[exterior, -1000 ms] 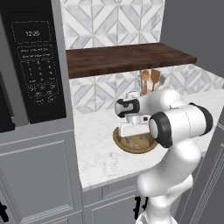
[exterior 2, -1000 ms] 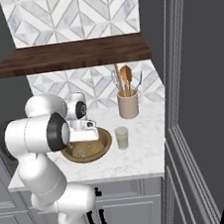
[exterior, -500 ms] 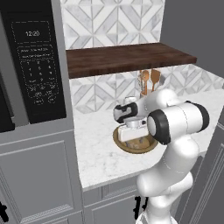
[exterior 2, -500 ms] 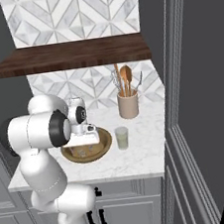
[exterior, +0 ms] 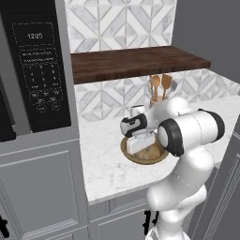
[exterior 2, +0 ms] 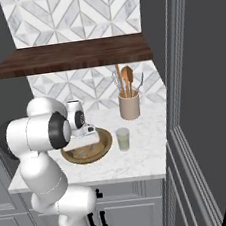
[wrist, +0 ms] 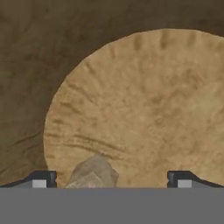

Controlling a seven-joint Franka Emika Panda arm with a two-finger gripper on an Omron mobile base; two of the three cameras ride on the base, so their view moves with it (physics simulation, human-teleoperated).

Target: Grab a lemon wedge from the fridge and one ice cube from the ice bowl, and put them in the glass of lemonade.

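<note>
- The microwave (exterior: 40, 70) stands far to the left of the gripper, set in a tall grey cabinet (exterior: 42, 187).
- The gripper (wrist: 111, 177) points down into the ice bowl (exterior 2: 105, 142), low over its pale inside.
- Its jaws stand wide apart, one fingertip (wrist: 41, 178) at each side of the hand view, and they hold nothing.
- Between the fingertips, nearer to the left one, lies a small greyish lump (wrist: 92, 173) on the bowl floor; it looks like an ice cube, but I cannot tell for sure.
- Neither fingertip touches this lump.
- The glass of lemonade (exterior 2: 123, 138) stands just beside the bowl, to the right of the gripper in the right base view, on the white marble counter (exterior 2: 145, 153).
- Behind the glass, near the tiled wall, stands a beige cup with wooden spoons (exterior 2: 129, 102).
- A dark wooden shelf (exterior 2: 72, 56) hangs above the gripper.
</note>
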